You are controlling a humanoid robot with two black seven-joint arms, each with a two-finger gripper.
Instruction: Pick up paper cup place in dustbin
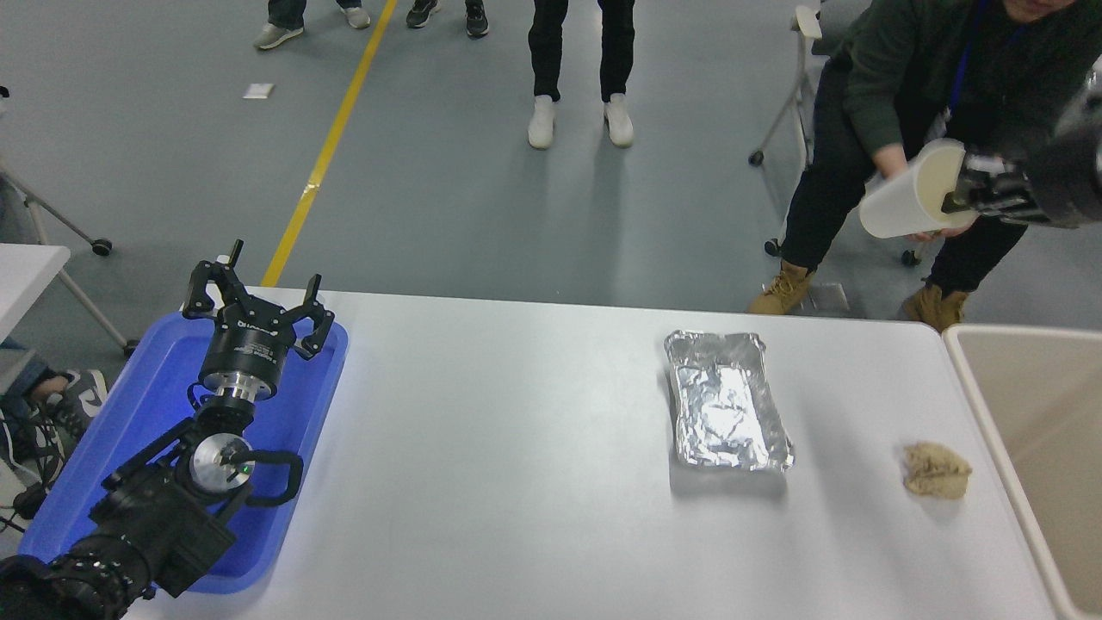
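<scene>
My right gripper (964,194) is shut on the rim of the white paper cup (904,194). It holds the cup tilted on its side, high above the table's far right corner, up and to the left of the dustbin. The beige dustbin (973,379) stands at the table's right edge, partly cut off by the picture's edge; what shows of its inside is bare. My left gripper (256,301) is parked open over the blue tray at the lower left.
A silver foil tray (727,403) lies right of the table's middle. A crumpled tan paper wad (936,470) lies near the dustbin. The blue tray (103,448) is at the left edge. A seated person (913,77) is just behind the held cup; others stand farther back.
</scene>
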